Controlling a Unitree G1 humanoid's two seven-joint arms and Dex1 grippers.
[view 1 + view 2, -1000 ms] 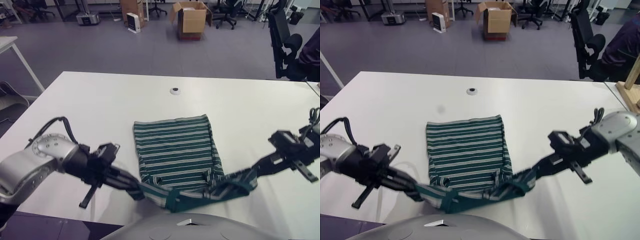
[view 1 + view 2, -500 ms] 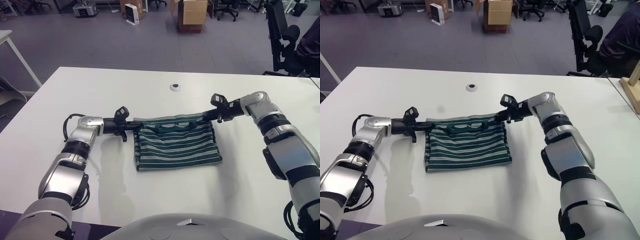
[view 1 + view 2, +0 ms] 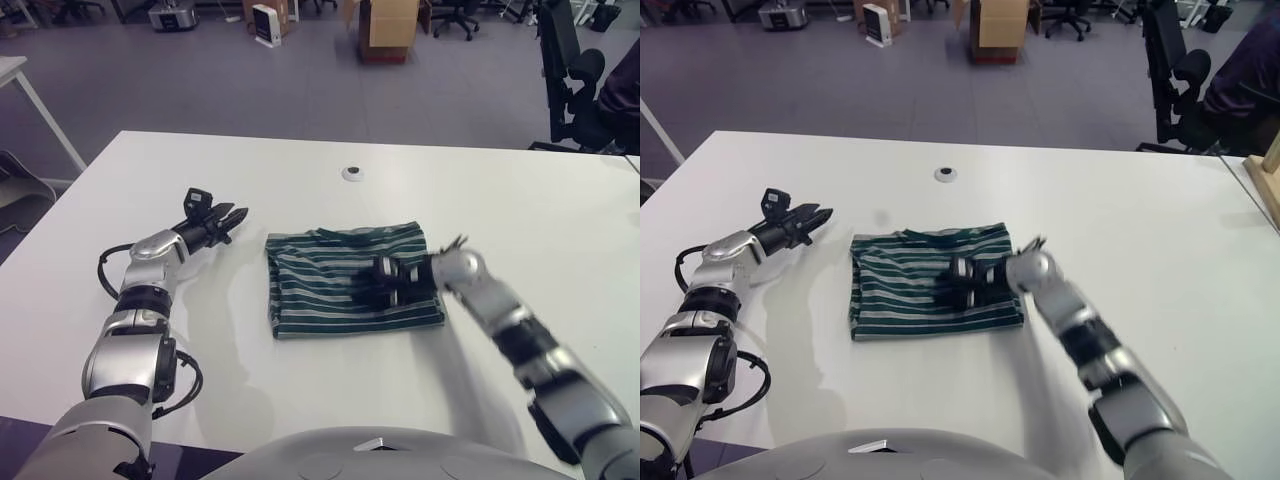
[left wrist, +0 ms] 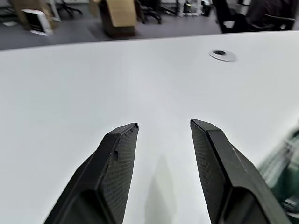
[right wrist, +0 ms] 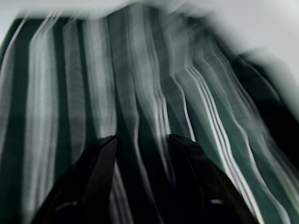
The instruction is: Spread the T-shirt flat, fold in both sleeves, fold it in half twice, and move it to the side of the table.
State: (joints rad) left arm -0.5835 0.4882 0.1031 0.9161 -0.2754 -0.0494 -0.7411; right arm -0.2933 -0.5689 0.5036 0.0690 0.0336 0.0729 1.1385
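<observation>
Fabric of green-and-white striped folded T-shirt (image 3: 310, 290), prob. soft + limp, sits under R gripper (image 3: 366, 286), jaws apart; L gripper (image 3: 238, 217) jaws apart too; best pinch corners.

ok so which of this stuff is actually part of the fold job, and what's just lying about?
Job:
- green-and-white striped fabric T-shirt, folded on the white table
- left end effector, open, over bare table beside the shirt
- right end effector, open, over the shirt

Lying about:
- small round white disc on the table
- brown cardboard box on the floor behind
- black office chair
</observation>
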